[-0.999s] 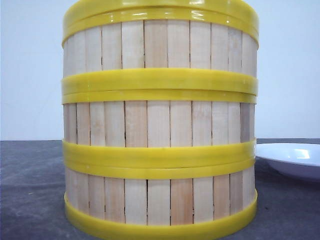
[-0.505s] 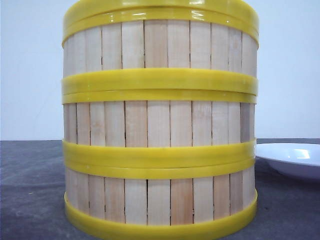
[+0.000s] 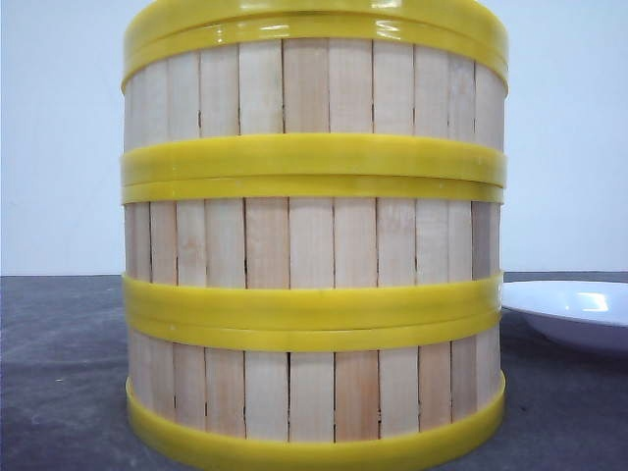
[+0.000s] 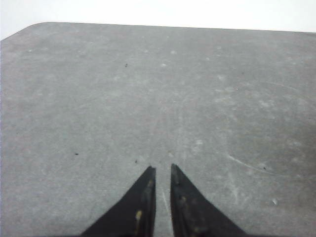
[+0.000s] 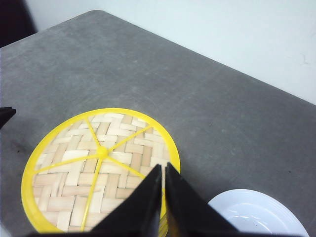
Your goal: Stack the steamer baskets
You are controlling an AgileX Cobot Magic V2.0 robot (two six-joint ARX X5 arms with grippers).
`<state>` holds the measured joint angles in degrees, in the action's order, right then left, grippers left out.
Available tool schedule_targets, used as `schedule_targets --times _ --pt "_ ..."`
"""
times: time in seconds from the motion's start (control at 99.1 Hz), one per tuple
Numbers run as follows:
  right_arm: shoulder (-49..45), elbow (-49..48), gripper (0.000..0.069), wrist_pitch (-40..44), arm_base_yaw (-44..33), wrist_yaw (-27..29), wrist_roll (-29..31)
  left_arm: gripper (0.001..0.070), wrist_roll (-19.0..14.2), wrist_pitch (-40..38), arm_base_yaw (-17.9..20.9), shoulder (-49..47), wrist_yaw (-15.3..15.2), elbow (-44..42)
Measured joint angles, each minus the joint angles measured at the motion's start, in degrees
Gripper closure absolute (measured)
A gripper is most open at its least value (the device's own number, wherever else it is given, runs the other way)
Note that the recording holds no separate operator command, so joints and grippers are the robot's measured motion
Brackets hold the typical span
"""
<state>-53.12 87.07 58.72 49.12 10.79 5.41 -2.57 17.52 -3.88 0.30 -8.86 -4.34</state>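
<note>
Three steamer baskets stand stacked in one column close to the front camera: the bottom basket [image 3: 314, 392], the middle basket [image 3: 314, 240] and the top basket [image 3: 314, 88], their yellow rims meeting. A woven bamboo lid [image 5: 89, 168] with a yellow rim lies on top of the stack. Above the lid's edge hangs my right gripper [image 5: 163, 166], shut and holding nothing. Off to the side, my left gripper [image 4: 163, 169] hovers over the bare grey table [image 4: 148, 89], its fingers almost together and empty. Neither gripper appears in the front view.
A white plate [image 3: 579, 309] sits on the table just right of the stack, and the same plate [image 5: 256, 217] shows beside the lid in the right wrist view. The table's far edge meets a white wall.
</note>
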Motion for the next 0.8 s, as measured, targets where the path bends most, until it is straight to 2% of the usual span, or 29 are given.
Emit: schedule_targets --times 0.222,0.333,0.454,0.626,0.797 --pt "0.1 0.0 0.0686 -2.3 -1.9 -0.1 -2.5 0.0682 0.0 0.0 0.0 0.0 0.0 0.0" --pt "0.5 0.0 0.0686 -5.6 -7.3 -0.2 -6.4 0.0682 0.0 0.0 0.0 0.0 0.0 0.0" --pt "2.0 -2.5 0.0686 -13.0 -16.0 -2.4 -9.8 0.0682 0.0 0.0 0.0 0.0 0.0 0.0" --pt "6.8 -12.4 0.0686 -25.8 -29.4 -5.2 -11.2 0.0682 0.0 0.0 0.0 0.0 0.0 0.0" --pt "14.6 -28.7 0.0687 -35.6 -40.5 -6.4 -11.1 0.0682 0.0 0.0 0.0 0.0 0.0 0.0"
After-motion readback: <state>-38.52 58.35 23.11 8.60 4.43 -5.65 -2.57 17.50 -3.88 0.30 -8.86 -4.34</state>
